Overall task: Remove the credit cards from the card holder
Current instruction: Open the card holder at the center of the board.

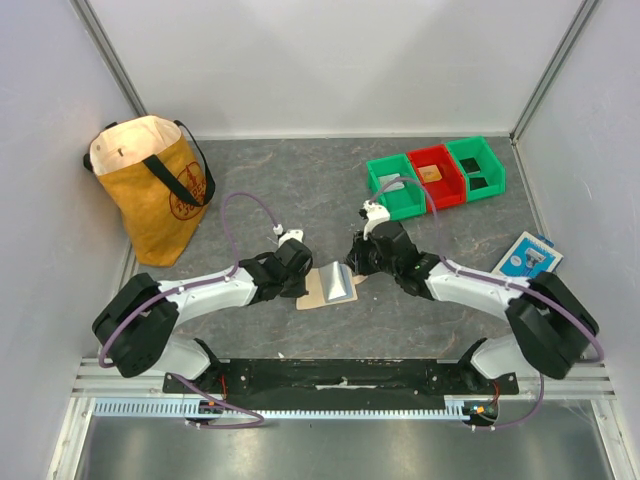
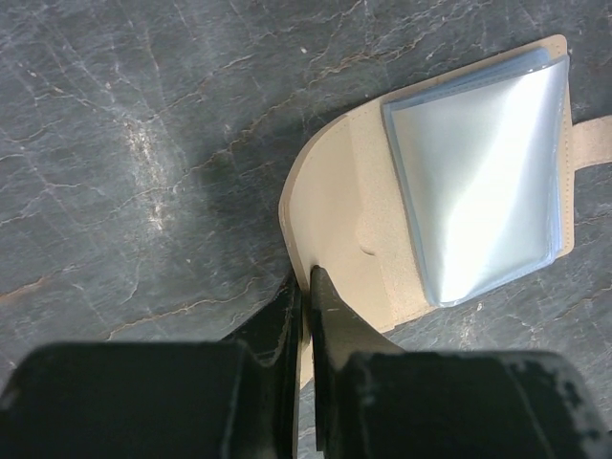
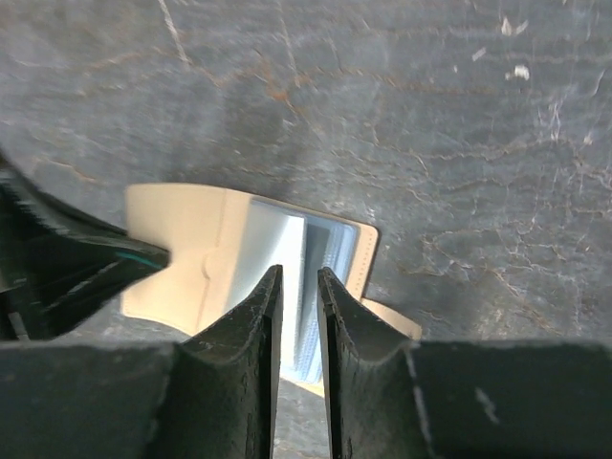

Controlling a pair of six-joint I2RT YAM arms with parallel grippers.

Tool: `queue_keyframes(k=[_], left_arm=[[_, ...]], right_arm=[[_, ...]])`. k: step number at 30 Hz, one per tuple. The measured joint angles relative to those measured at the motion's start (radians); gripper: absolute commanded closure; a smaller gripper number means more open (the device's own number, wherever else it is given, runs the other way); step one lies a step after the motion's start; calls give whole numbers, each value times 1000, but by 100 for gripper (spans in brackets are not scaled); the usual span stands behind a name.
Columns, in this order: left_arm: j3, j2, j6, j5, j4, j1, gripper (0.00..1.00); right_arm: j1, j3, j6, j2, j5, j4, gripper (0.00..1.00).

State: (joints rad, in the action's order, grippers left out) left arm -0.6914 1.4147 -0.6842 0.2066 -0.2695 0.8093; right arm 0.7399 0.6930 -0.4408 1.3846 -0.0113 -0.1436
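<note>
Tan flap: the card holder [image 2: 335, 201] lies open on the grey table [image 1: 250, 200] between the two arms. Its pale blue sleeves [image 2: 483, 177] face up and its small tab [image 2: 593, 139] pokes out on the far side.
Left gripper [image 2: 306, 285]: the jaws are pressed together on the rounded edge of the bare flap. This is most likely to pin the holder so it cannot slide or lift when something is pulled from it.
Right gripper [image 3: 298, 287]: it sits at the sleeve side, opposite the left one. The jaws are a narrow gap apart right over the sleeve stack, with nothing visibly clamped between them. That slim gap would suit nipping a thin card edge.
Cards: none shows plainly in the sleeves. The plastic is shiny and blurred, so I cannot tell whether any is left inside. An orange-tan card [image 1: 431, 172] seems to lie in the red bin [image 1: 447, 200], and a dark card [image 1: 478, 182] in the green bin [image 1: 492, 190] next to it; both are small in the view.
Around: a yellow tote bag [image 1: 150, 190] stands far left and a blue-and-white packet [image 1: 527, 255] lies beside the right arm, both well apart from the work.
In the way: the sleeves fan up loosely and could get pinched instead of a card. The two grippers are also near each other over one small thing.
</note>
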Motion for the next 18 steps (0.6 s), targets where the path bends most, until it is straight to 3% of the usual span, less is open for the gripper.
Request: queue_keyframes(k=[8,18], left_arm=[[14,21,-5,-3,37,0,92],[14,31,-5,-3,42,0,91]], right_arm=[[-21,0,17,183,51,-33,76],[-21,0,45,212,179,-93,78]])
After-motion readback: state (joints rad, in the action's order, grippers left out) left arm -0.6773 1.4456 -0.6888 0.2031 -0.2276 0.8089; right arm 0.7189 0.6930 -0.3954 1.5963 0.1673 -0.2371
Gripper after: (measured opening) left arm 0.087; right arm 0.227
